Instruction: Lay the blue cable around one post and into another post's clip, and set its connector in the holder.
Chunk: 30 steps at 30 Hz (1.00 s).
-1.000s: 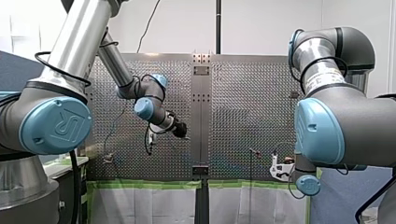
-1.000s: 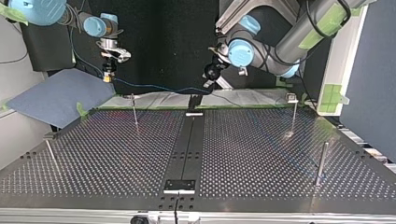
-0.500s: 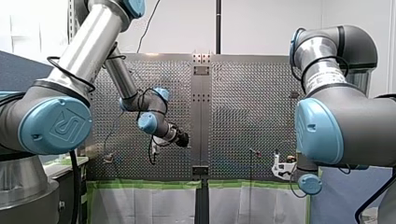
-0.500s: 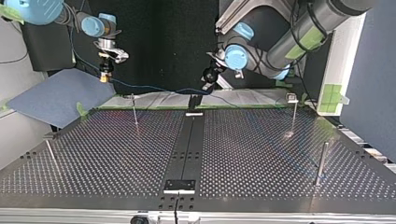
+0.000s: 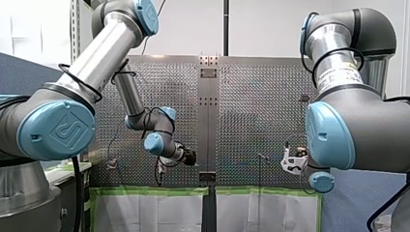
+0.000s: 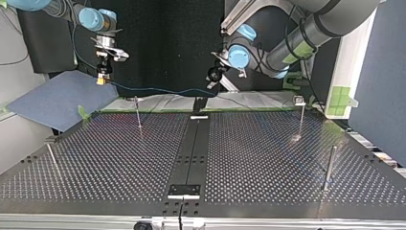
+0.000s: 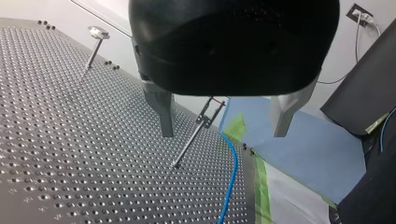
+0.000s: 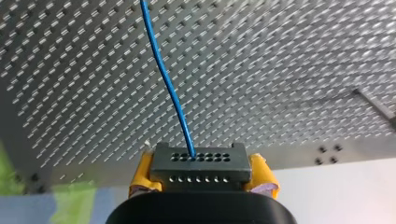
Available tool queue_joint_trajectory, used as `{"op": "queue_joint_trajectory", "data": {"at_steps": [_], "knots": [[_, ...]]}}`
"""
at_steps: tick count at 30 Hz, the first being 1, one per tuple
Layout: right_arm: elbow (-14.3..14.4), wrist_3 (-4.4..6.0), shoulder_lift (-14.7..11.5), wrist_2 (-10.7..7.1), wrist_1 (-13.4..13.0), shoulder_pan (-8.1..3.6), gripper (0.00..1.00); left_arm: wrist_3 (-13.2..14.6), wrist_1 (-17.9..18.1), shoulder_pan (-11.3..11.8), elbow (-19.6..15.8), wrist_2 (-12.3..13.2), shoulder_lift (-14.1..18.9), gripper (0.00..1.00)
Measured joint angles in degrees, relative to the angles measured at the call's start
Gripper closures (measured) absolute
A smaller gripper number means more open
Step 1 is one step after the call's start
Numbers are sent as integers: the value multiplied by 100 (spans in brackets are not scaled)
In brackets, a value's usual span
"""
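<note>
Right gripper [image 8: 201, 176] fingers clamp the black connector [image 8: 198, 161] by its sides between yellow pads. It is held in the air near the bench [image 6: 268, 158] edge on the arms' side, at 10 o'clock in the top view. The blue cable [image 6: 158, 89] leaves the connector and spans across toward 12 o'clock, where the left gripper [image 7: 223, 135] hangs. The left fingers are spread wide with nothing between them, and the cable passes ahead of and below them, untouched, just beside a slim clip post [image 7: 194, 137]. Risks, my read: the cable is thin, so the left fingers could close on air or knock the clip post. The span is unsupported; if the right arm pulls before the left has hold, the cable may snag that post or miss the clip. A hard tug could twist the connector in the pads. I can't tell which fixture is the holder.
</note>
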Motion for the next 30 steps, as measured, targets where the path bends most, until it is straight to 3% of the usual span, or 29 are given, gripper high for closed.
{"op": "queue_joint_trajectory", "data": {"at_steps": [5, 10, 30], "knots": [[25, 3, -50, -75, -182, 40, 82, 2, 219, -9, 0, -27, -221, 0], [29, -7, -49, -78, -200, 81, 82, 4, 459, -22, 0, -32, -412, 0], [26, -115, 294, 9, -248, 149, 82, 17, 1450, -38, 0, -128, -458, 0]]}}
